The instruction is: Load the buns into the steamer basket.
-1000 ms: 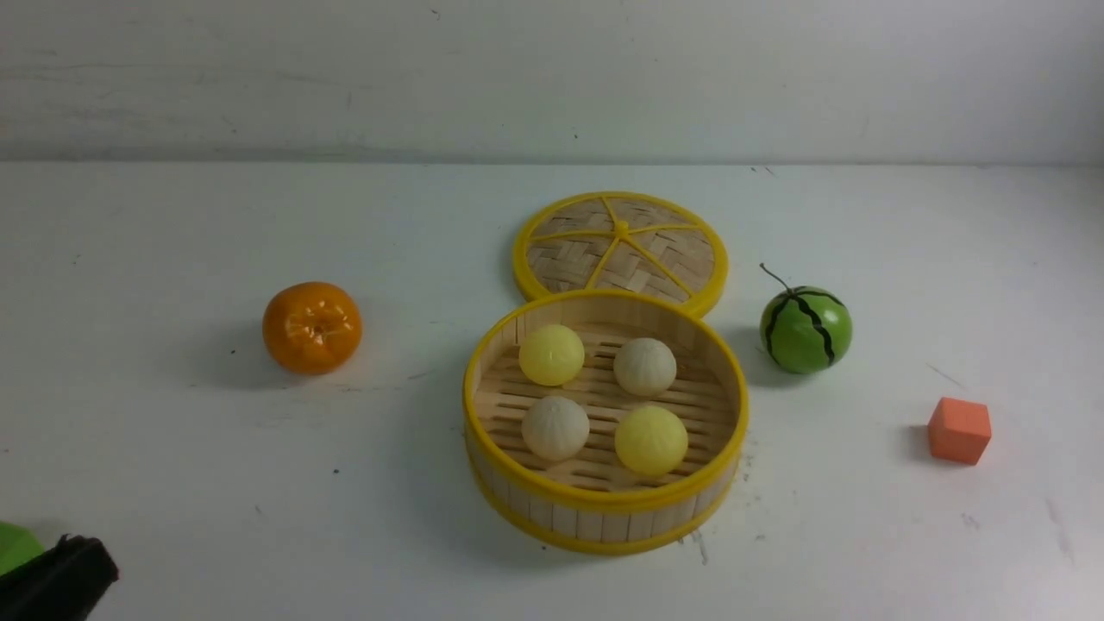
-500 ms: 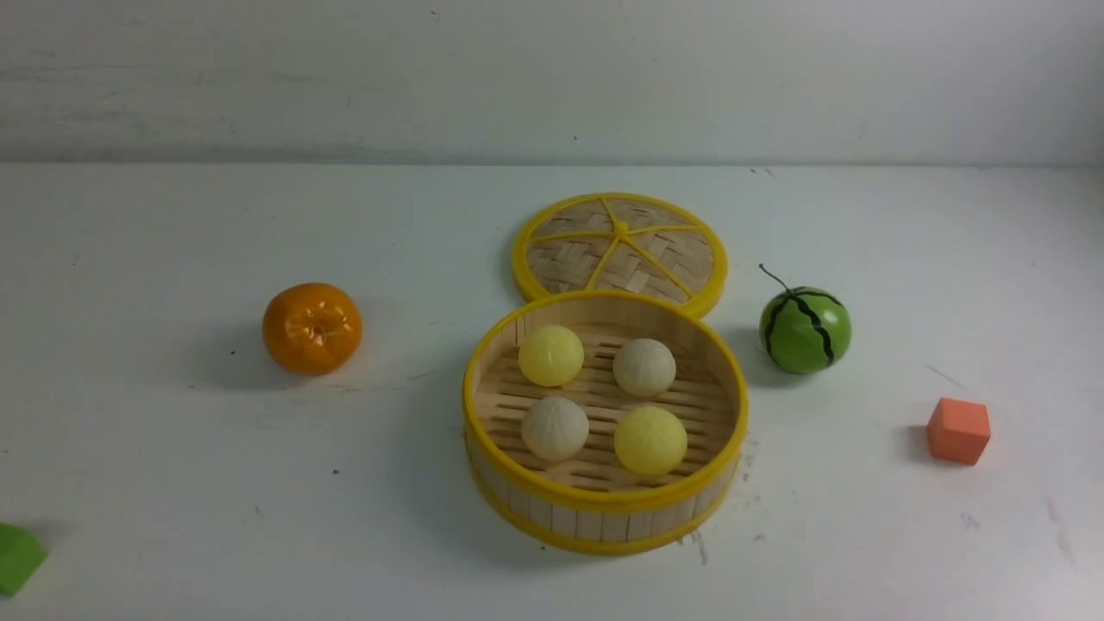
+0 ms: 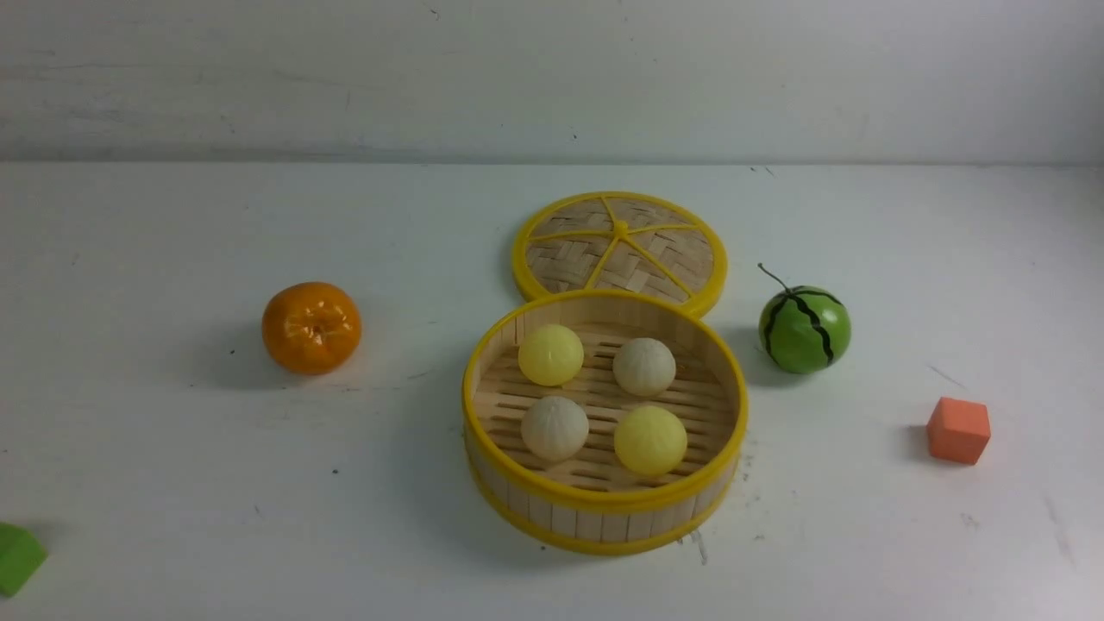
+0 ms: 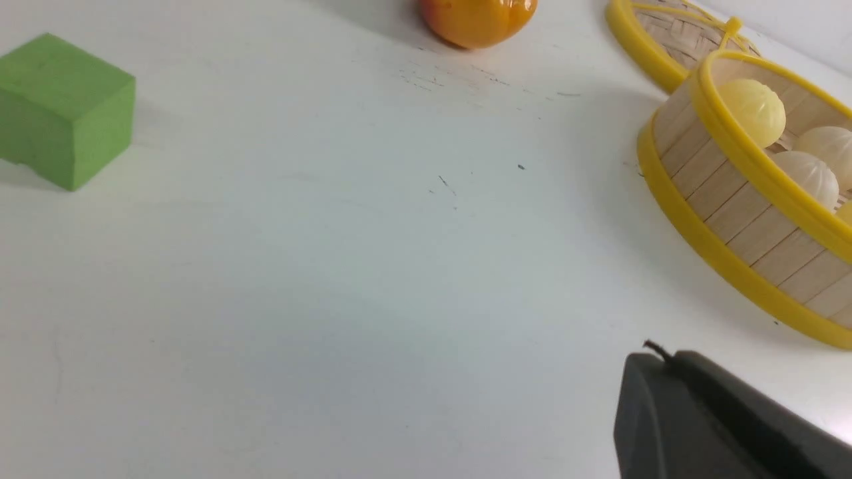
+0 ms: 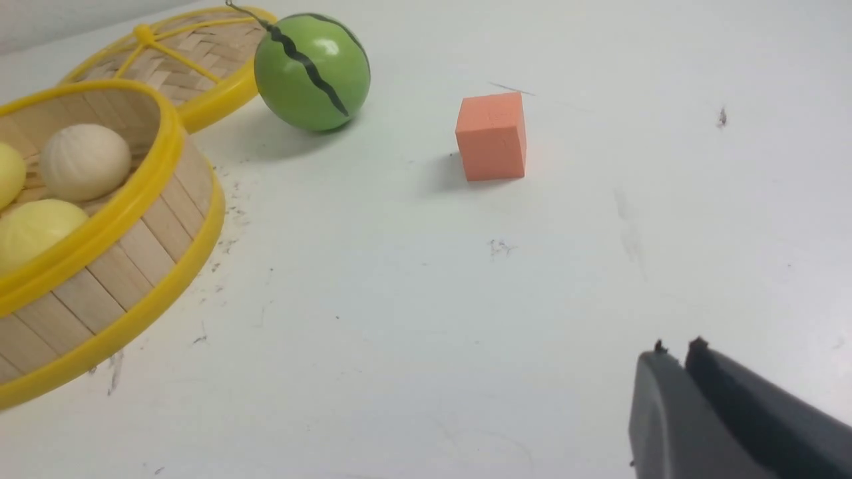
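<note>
Already all four buns [image 3: 601, 403] lie inside the steamer basket [image 3: 604, 513], at the lower centre of the front frame: two pale yellow and two cream ones, in a square, apart from each other. The task looks finished, I think.

Just above the basket the woven lid [image 3: 621, 248] lies flat on the counter [image 3: 172, 448]. The watermelon ball [image 3: 805, 329] is to the right, the orange [image 3: 311, 327] to the left, an orange cube [image 3: 958, 429] at lower right and a green block [image 3: 17, 556] in the lower left corner.

The left end effector [image 4: 655, 359] is closed and empty. The right end effector [image 5: 675, 352] shows only a thin slit between its tips and holds nothing.

A risk remains: the left end effector sits well away from the basket wall, but a careless swing could push the basket and roll the buns.
</note>
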Motion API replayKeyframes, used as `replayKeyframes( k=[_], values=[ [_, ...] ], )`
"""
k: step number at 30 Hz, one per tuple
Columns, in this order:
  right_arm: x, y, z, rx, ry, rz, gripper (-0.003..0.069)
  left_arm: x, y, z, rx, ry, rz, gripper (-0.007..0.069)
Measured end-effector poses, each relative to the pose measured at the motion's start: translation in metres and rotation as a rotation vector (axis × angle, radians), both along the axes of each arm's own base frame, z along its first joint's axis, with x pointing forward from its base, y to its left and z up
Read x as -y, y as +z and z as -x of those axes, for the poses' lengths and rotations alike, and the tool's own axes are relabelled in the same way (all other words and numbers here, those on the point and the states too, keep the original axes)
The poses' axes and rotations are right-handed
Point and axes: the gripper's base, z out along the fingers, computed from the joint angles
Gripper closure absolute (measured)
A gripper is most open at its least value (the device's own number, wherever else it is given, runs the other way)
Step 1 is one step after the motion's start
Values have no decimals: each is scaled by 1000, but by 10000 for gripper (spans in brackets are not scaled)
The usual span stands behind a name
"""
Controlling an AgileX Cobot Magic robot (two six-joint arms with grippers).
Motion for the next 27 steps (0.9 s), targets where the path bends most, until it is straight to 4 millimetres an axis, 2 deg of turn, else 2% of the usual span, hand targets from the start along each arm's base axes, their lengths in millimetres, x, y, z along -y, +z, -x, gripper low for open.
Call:
replayKeyframes(
  k=[27],
  values=[
    [0,0,0,0,0,0,580,0,0,0,0,0,3,631]
  ],
)
